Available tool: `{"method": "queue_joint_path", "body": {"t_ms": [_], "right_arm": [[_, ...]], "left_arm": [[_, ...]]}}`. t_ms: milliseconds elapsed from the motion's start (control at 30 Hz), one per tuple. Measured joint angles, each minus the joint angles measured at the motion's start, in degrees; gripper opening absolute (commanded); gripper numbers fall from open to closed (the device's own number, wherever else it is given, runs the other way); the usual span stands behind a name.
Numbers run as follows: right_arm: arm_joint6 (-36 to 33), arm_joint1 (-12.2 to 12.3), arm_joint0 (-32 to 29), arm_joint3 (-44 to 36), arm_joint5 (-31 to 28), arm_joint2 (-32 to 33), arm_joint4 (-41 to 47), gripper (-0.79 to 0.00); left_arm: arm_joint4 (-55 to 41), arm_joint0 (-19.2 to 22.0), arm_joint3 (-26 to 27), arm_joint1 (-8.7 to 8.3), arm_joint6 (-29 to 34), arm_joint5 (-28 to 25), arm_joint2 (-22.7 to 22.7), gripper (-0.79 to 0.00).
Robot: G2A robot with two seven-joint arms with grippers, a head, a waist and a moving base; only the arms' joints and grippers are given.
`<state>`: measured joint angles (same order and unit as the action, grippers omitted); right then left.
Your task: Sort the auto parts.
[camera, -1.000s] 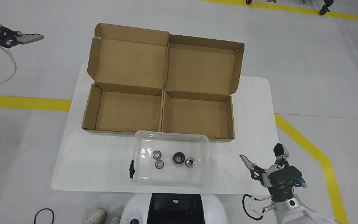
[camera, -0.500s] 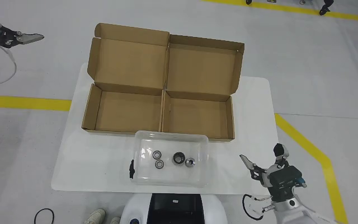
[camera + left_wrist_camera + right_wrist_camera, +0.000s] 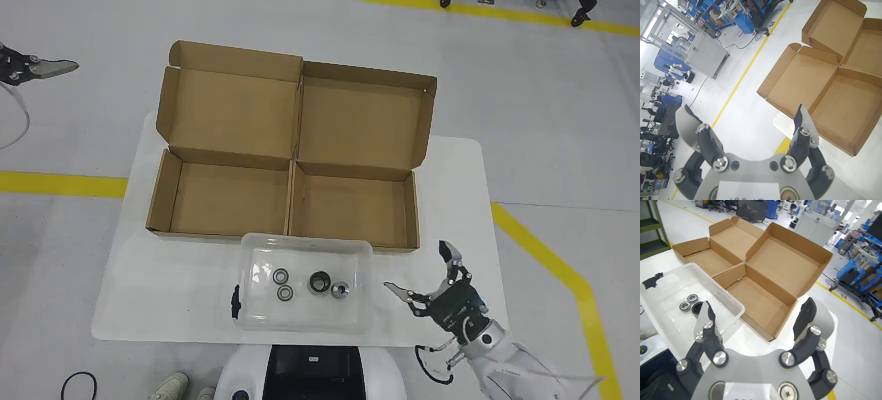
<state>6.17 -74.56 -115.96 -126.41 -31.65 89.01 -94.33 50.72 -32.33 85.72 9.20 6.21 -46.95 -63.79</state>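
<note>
1. My right claw (image 3: 418,267) (image 3: 758,306) hangs over the near right part of the white bench (image 3: 150,290), just to the right of the clear tray (image 3: 305,238) (image 3: 730,300). Its fingers are spread wide apart with nothing between them.
2. The clear tray sits at the near edge of the bench, about at its middle. The auto parts lie in it, close together: two small bearings (image 3: 282,275) (image 3: 692,298), one just beside the other, then a larger dark ring (image 3: 320,282) (image 3: 696,308), and a small round part (image 3: 340,290) on the ring's right.
3. A black scrap (image 3: 236,300) (image 3: 653,280) clings to the tray's left end.
4. Just behind the tray, two open cardboard boxes stand side by side and touch: the left box (image 3: 230,200) (image 3: 844,106) and the right box (image 3: 355,210) (image 3: 761,298). Their lids are folded back, away from me.
5. My left claw (image 3: 35,62) (image 3: 743,109) hangs well off the bench, over the floor beyond its far left corner. Its fingers are apart and hold nothing.
</note>
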Motion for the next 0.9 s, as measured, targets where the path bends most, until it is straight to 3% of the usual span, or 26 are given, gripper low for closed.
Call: {"method": "queue_joint_path", "body": {"t_ms": [300,467,900], "right_arm": [[-6.64,0.23,12.16,5.92,-7.70,-11.01,-2.71,0.000],[-9.91,-0.11,18.39,11.75,-9.47,-14.55,3.93,0.000],[-9.86,-0.10,18.37,11.68,-9.51,-14.50,3.94,0.000]], "left_arm": [[0.00,0.00,0.00,0.00,0.00,0.00,0.00,0.000],[0.00,0.00,0.00,0.00,0.00,0.00,0.00,0.000],[0.00,0.00,0.00,0.00,0.00,0.00,0.00,0.000]]}}
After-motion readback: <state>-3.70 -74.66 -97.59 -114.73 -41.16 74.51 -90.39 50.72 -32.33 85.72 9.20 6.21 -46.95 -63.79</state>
